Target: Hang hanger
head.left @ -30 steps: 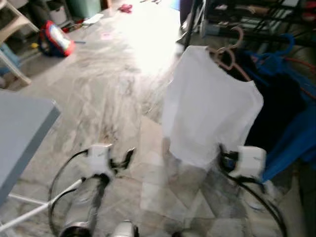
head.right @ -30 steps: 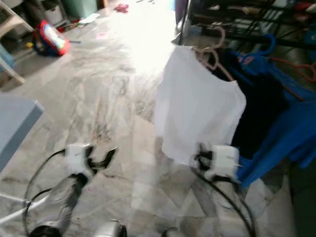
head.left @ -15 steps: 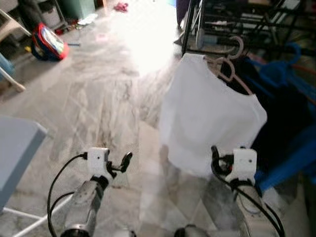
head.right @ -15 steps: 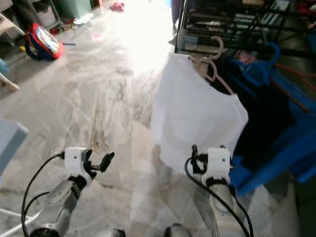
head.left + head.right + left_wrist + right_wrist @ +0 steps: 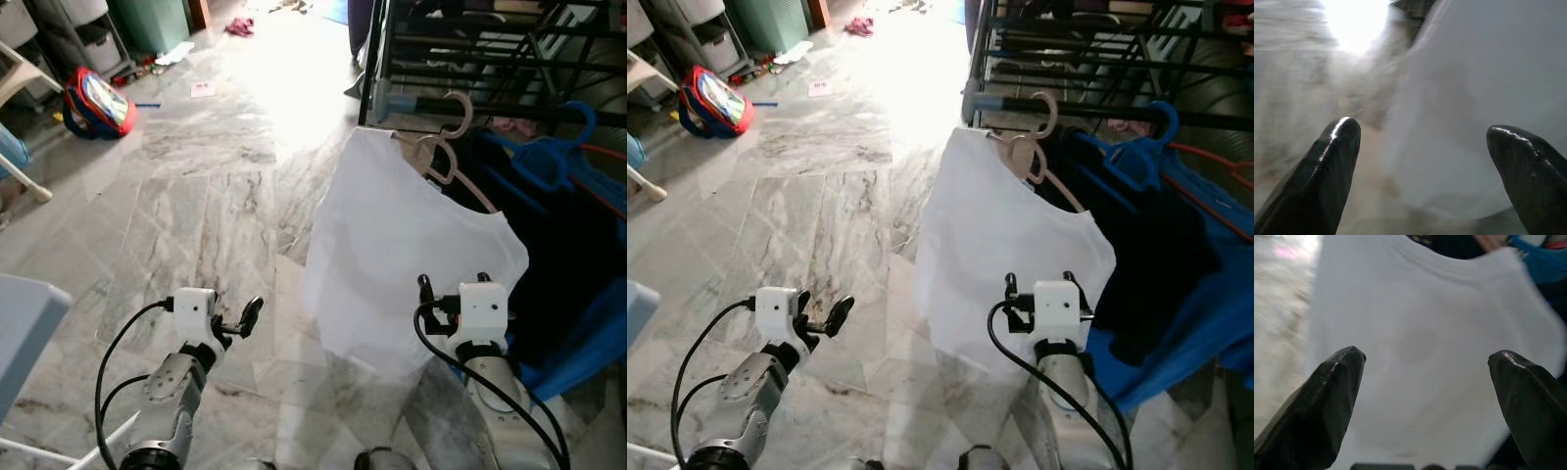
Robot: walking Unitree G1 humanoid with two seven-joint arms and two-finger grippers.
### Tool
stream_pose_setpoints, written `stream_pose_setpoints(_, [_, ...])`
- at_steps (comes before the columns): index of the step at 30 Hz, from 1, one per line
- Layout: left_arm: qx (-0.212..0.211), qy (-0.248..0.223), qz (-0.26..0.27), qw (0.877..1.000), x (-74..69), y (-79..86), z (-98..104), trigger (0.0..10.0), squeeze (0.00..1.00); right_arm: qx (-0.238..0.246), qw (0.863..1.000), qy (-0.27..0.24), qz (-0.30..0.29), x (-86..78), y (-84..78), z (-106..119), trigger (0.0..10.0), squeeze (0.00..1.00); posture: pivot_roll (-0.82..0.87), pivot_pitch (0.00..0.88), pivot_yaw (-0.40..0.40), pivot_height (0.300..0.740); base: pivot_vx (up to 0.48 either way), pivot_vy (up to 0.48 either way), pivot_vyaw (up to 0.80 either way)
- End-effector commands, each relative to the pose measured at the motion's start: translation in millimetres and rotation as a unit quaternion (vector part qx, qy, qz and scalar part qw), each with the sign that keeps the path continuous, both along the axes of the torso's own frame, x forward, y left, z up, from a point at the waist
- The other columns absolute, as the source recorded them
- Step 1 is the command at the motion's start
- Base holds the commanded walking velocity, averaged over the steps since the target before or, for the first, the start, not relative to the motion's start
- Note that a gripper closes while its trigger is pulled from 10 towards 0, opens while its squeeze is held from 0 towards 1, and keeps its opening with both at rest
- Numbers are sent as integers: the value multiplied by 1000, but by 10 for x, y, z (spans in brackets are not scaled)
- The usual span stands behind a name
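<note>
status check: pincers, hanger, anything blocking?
Left pincer open, empty, high over floor. Right pincer open, empty, facing white shirt. Pink hanger hooked on rack rail, shirt on it. Nothing in the way.

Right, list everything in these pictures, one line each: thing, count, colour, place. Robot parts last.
white shirt: one, white, hanging on a hanger at the rack's near end
tan hangers: two, pale tan, hooked on the rail above the shirt
blue hanger: one, blue, on the rail to the right of the tan ones
dark garment: one, black or navy, behind the shirt
blue garment: one, bright blue, draped low at right
rack: one, black metal, top right
backpack: one, red and blue, on the floor at far left
floor: grey marble tiles
left gripper: black fingers open, high at left above the floor
right gripper: black fingers open, facing the shirt
</note>
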State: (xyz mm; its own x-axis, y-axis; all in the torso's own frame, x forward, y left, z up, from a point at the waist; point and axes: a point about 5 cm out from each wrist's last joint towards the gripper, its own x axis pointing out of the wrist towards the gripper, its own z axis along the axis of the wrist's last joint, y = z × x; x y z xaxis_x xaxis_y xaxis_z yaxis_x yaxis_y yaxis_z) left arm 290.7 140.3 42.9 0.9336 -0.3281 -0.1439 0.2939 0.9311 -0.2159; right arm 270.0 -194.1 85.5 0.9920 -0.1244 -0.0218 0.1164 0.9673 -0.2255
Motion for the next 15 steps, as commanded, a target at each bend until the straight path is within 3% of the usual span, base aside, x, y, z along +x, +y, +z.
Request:
stream_pose_setpoints(1, [15,13,10,1000,-55,125,-66,10000,0,-18,999,-26,3,34,70,119,10000,0,15,205,25,740,251,0,0])
stream_pose_setpoints(5, [14,13,12,1000,-54,131,-66,10000,0,-9,999,-40,22,59,119,179,10000,0,15,206,24,740,254,0,0])
stream_pose_setpoints(9, [15,13,13,1000,-54,132,-67,10000,0,-39,998,-54,22,90,131,248,10000,0,15,207,23,740,254,0,0])
stream_pose_setpoints(15, [15,15,13,1000,-63,132,-76,10000,0,-55,995,-64,45,96,193,346,10000,0,16,205,20,740,0,0,0])
